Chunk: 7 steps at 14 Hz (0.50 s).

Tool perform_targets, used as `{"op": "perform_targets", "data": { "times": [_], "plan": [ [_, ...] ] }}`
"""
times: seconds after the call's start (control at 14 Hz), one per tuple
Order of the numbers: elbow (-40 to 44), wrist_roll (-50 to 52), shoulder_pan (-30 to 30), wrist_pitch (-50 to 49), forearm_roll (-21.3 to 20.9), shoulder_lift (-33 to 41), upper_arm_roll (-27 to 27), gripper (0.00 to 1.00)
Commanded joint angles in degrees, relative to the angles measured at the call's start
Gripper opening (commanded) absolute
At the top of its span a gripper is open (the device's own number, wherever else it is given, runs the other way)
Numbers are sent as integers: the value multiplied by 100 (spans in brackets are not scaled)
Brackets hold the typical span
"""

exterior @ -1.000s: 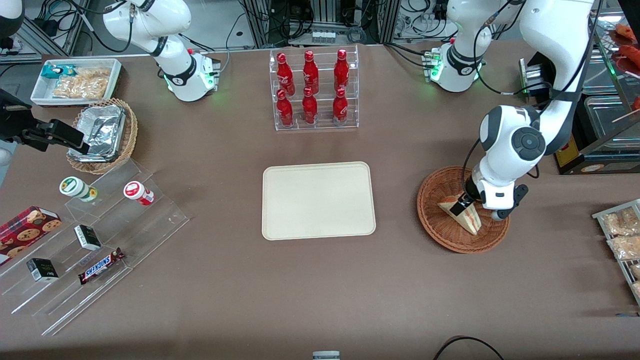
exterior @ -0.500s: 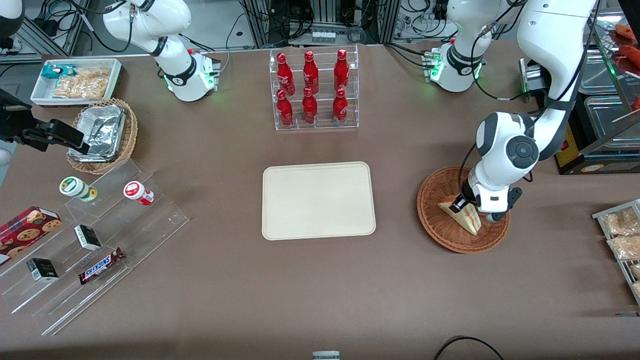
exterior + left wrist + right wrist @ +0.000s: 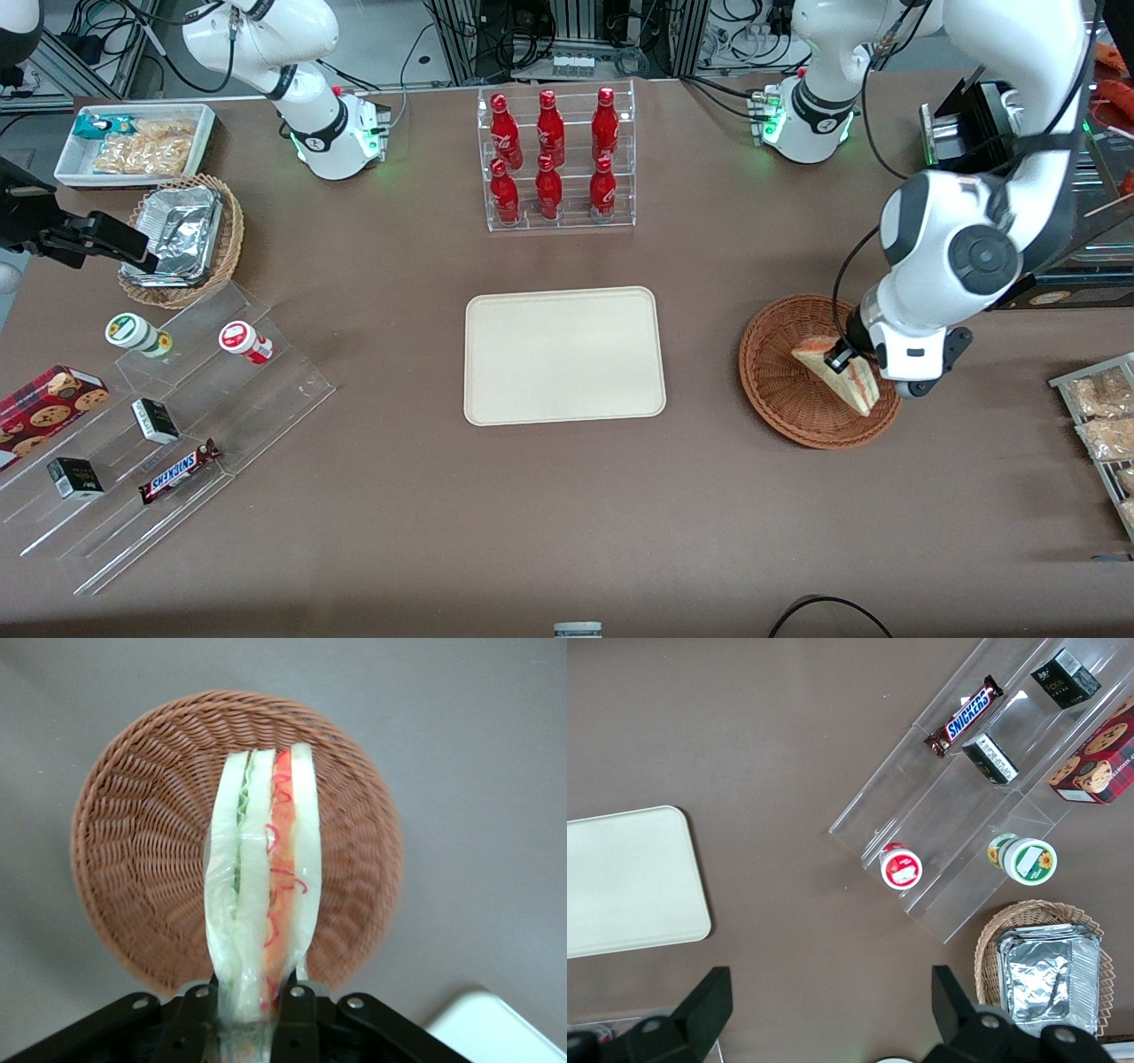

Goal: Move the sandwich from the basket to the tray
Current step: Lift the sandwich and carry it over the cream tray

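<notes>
my two-finger claw [image 3: 252, 1010] is nearest of all, clenched on the small clear-wrapped triangular wedge of pale white bread with red-orange and green filling layers [image 3: 261, 895]; the dark fingers [image 3: 297, 1023] pinch the sandwich at one narrow end, so its cut face with the layers looks straight at my wrist camera; below it, and apart from it as far as i can judge, lies the round shallow reddish-brown woven wicker basket [image 3: 133, 842], with nothing else showing on its plain inside; in the front view the claw [image 3: 840, 359] holds the sandwich [image 3: 837, 377] over the part of the basket [image 3: 780, 390] that lies toward my arm's end of the table, tilted, its long edge slanting down toward the rim nearer the front camera; whether its lowest corner touches the weave i cannot tell from there; so i judge the grasp made and the lift out of the basket begun; what is left is the carry sideways and the set-down; well apart from the basket, toward the parked arm's end, the flat cream-beige rectangular tray with rounded corners and a low raised rim [image 3: 563, 354] waits on the brown table [image 3: 567, 505] with nothing on it; farther from the front camera than the tray stands a clear acrylic rack of red bottles [image 3: 556, 159], out of my way to the tray.
</notes>
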<state>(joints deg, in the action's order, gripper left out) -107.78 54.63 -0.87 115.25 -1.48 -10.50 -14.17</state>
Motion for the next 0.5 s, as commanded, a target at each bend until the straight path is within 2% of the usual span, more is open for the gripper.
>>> {"op": "perform_targets", "data": {
  "times": [0.0, 0.14, 0.29, 0.43],
  "plan": [
    [775, 136, 25, -530, -116, -198, -786, 8],
    [811, 136, 25, -469, -211, -355, -1419, 8],
    [1090, 171, 138, -372, -676, -749, -2052, 8],
    [1521, 162, 629, -372, -801, -1277, -2099, 8]
  ]
}}
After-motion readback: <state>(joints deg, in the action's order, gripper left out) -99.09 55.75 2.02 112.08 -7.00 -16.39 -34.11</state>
